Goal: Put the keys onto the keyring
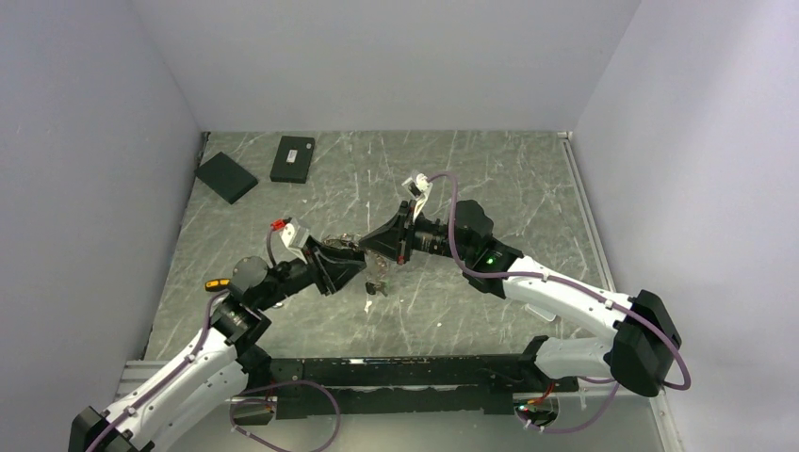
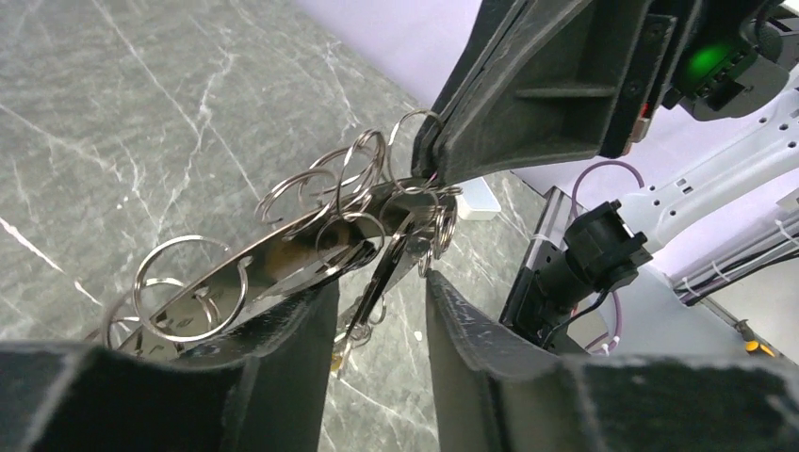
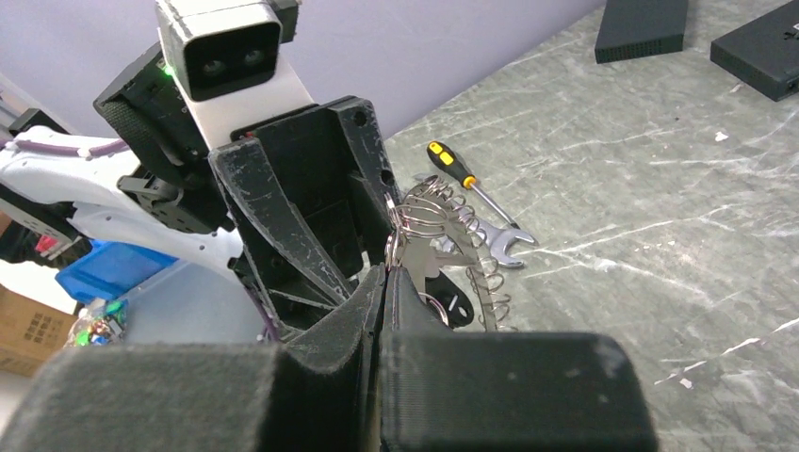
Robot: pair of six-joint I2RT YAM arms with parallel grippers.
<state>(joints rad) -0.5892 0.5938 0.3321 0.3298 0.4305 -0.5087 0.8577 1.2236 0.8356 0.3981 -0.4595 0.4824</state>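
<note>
A: Where's the left end effector (image 2: 382, 290)?
B: Fingers apart at the bottom, dark keys (image 2: 399, 249) dangling in the gap.
A: The silver rings (image 2: 347, 177)?
B: Bunched just above, pinched by the closed right end effector (image 2: 432, 172), over the grey tabletop (image 2: 113, 122).

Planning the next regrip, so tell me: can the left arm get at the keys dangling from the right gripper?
Probably yes. The left gripper is closing just under the keys, which hang from the shut right gripper down into the gap between its fingers; nothing else shows between them.
</note>
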